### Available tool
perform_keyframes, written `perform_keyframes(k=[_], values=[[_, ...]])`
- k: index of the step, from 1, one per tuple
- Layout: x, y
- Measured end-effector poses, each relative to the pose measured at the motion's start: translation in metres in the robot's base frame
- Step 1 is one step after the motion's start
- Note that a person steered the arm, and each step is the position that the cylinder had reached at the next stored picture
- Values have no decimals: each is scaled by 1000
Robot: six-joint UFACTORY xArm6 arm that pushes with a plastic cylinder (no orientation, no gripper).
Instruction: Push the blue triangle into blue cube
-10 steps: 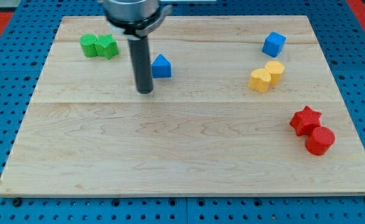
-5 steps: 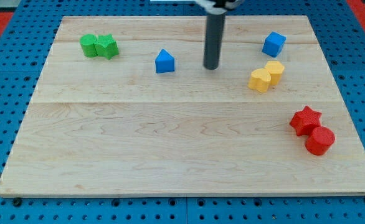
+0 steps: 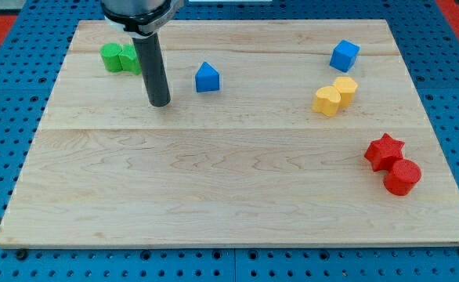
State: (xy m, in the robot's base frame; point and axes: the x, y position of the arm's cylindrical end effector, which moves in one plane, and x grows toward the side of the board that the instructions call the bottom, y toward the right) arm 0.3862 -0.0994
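Observation:
The blue triangle [image 3: 207,77] sits on the wooden board [image 3: 229,188] at upper centre-left. The blue cube [image 3: 344,56] sits at the upper right, far from the triangle. My tip [image 3: 160,103] rests on the board to the left of the blue triangle and slightly below it, a short gap apart, not touching it.
Two green blocks [image 3: 121,58] sit together at the upper left, partly behind the rod. Two yellow blocks [image 3: 334,95] sit below the blue cube. A red star [image 3: 384,150] and a red cylinder [image 3: 402,177] sit at the right.
My tip swung from the triangle's left to its right, then back to its left. The blue triangle shifted slightly up and right early on; other blocks stayed put.

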Motion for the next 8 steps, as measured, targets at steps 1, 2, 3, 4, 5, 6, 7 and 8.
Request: perform_keyframes(k=[1,2,3,4,5,6,7,8], values=[[-17,37],[-18,48],[-27,82],[-48,133],[-39,113],[-6,43],[8,-1],[6,-2]])
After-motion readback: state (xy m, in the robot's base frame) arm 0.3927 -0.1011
